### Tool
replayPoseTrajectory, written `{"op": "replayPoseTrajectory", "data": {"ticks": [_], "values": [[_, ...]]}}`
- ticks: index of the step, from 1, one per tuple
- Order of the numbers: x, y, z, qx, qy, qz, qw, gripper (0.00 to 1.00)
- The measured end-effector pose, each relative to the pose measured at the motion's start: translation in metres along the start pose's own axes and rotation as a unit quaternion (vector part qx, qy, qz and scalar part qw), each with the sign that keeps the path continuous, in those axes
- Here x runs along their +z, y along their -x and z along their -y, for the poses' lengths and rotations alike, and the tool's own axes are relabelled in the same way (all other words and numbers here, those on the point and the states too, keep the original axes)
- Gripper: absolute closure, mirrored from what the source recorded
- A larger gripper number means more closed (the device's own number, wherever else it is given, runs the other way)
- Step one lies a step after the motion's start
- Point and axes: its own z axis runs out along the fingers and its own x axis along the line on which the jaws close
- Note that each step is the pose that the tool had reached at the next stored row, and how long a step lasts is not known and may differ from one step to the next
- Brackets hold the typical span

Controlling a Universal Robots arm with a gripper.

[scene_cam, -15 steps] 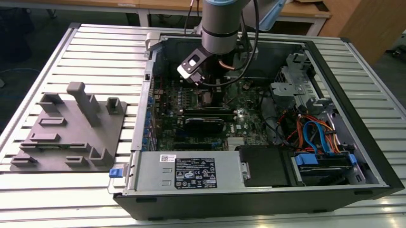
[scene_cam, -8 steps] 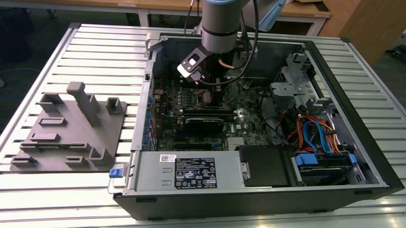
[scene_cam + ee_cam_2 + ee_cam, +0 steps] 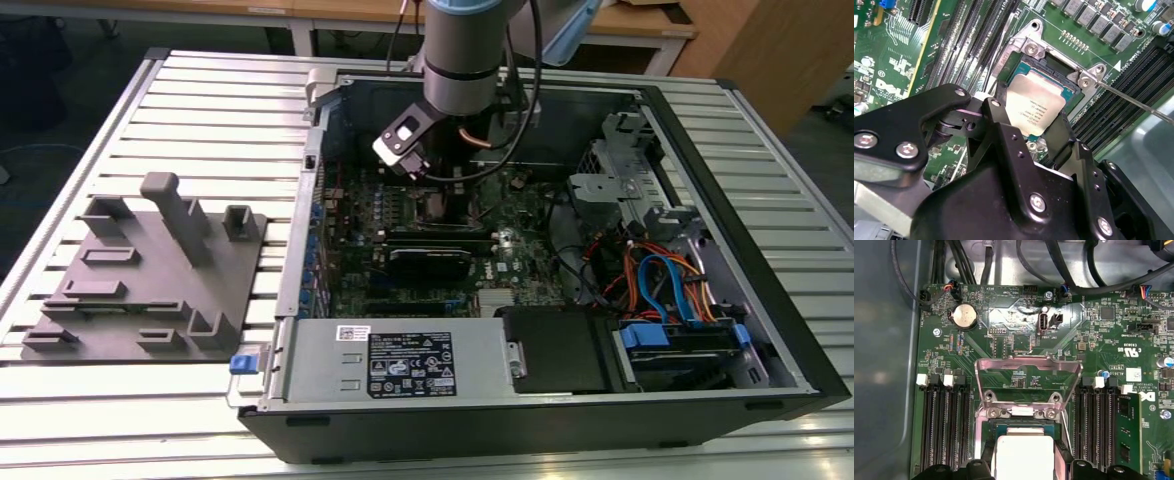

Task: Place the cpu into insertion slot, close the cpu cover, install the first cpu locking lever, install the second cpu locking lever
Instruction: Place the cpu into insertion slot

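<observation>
Arm (image 3: 461, 50) drops from above into an open computer case (image 3: 761, 230) in the exterior view. The gripper (image 3: 447, 195) sits low over the motherboard (image 3: 350, 235), toward the case's far end. Case lies on its side on a slatted metal table (image 3: 214, 90). Grey moulded fixture plate (image 3: 147, 290) rests on the table at the exterior view's left, just beside the case. Wooden furniture (image 3: 761, 50) and floor lie behind.

Second wrist view: the cpu (image 3: 1034, 102) lies flat, silver top up. It is pinched between the two black fingers (image 3: 996, 115), one on each opposite edge, so the gripper (image 3: 1029, 122) is parted just chip-wide. Chip is slightly oblong, and its edges run parallel to the rim of the insertion slot (image 3: 1051, 62). It sits down in the slot's opening; cannot tell if it is fully seated. A thin locking lever (image 3: 1134, 101) angles away from the socket's corner. Long memory slots (image 3: 984, 40) flank the socket.

First wrist view: the cpu cover (image 3: 1004, 363) stands swung up and open, hinged at the slot's edge, with board showing through its cut-out. The cpu (image 3: 1024, 455) lies just beside that hinge, with fingers on both of its sides. A coin cell (image 3: 964, 316) sits farther up the board.
</observation>
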Motion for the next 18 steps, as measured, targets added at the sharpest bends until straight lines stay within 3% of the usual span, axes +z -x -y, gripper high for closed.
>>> {"op": "replayPoseTrajectory", "data": {"ticks": [18], "values": [[0.0059,-0.0007,0.0004,0.003,-0.0001,0.0,0.99999,0.46]]}}
